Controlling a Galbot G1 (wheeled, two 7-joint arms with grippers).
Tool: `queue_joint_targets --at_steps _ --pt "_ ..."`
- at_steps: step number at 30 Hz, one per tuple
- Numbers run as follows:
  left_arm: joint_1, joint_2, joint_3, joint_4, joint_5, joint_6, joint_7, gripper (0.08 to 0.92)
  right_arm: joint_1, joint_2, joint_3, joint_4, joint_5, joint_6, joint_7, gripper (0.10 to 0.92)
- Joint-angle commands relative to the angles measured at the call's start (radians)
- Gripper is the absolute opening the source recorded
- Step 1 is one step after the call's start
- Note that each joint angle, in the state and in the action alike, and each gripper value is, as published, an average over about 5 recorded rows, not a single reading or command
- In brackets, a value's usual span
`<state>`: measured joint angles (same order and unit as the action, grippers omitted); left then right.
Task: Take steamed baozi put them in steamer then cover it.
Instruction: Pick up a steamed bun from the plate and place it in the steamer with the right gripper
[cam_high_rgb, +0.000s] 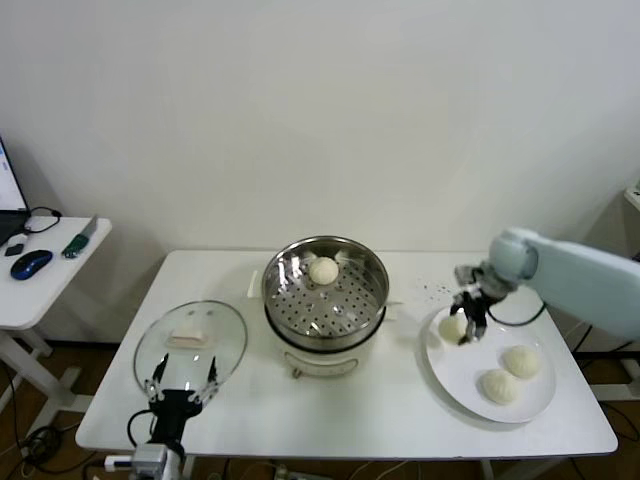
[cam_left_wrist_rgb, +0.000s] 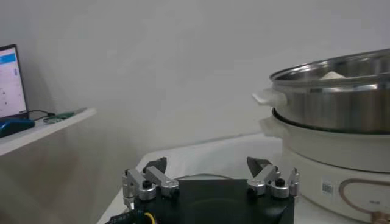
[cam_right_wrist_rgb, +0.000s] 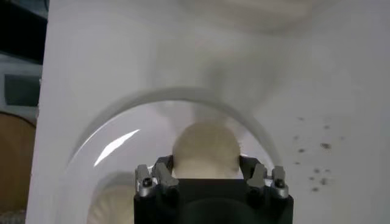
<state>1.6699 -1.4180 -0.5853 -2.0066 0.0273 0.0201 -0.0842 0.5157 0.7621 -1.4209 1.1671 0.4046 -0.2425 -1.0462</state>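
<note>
Four small round cream-white steamed baozi were in sight: one (cam_high_rgb: 323, 270) lay on the perforated tray inside the round shiny stainless-steel steamer (cam_high_rgb: 283, 280), toward its far side, two sat on the flat white plate (cam_high_rgb: 540, 396) at the desk's (cam_high_rgb: 400, 415) right end, and one was held above that plate by the right tool. Of those three, the bun nearest the steamer (cam_high_rgb: 452, 327) was held up over the plate's far left edge, while the other two (cam_high_rgb: 522, 361) (cam_high_rgb: 499, 386) lay close together toward the plate's middle and near side. The right tool (cam_high_rgb: 468, 322) hung over the plate, holding that nearest bun; in the right wrist view its fingers (cam_right_wrist_rgb: 160, 176) stood spread apart on either side of the bun (cam_right_wrist_rgb: 205, 150), against its flanks. The right arm reached in from the right side of the head view. The left tool (cam_high_rgb: 183, 385) waited at the desk's near left corner, its fingers (cam_left_wrist_rgb: 144, 181) wide apart and holding nothing, just at the near rim of the round clear glass lid (cam_high_rgb: 190, 335), which lay flat on the desk to the left of the steamer. In the left wrist view the steamer (cam_left_wrist_rgb: 341, 91) rested on its white base (cam_left_wrist_rgb: 341, 152), with a bun's top showing just above the rim. A smaller white side table (cam_high_rgb: 50, 275) stood well apart to the left, carrying a blue computer mouse (cam_high_rgb: 31, 263).
</note>
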Motion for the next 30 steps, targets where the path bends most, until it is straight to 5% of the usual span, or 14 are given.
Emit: queue_joint_targets --at_steps 1,11,30 --pt "-0.001 0.009 0.009 -0.007 -0.004 -0.003 0.005 0.823 0.368 0.131 -0.187 -0.060 0.272 0.002 -0.016 0.702" --pt "0.003 0.008 0.018 -0.008 -0.002 -0.010 0.005 0.823 0.414 0.357 -0.196 -0.094 0.478 -0.045 0.011 0.702" --pt "0.019 -0.014 0.029 -0.015 0.001 -0.021 0.012 0.823 0.129 0.675 -0.108 -0.205 0.431 -0.090 0.085 0.704"
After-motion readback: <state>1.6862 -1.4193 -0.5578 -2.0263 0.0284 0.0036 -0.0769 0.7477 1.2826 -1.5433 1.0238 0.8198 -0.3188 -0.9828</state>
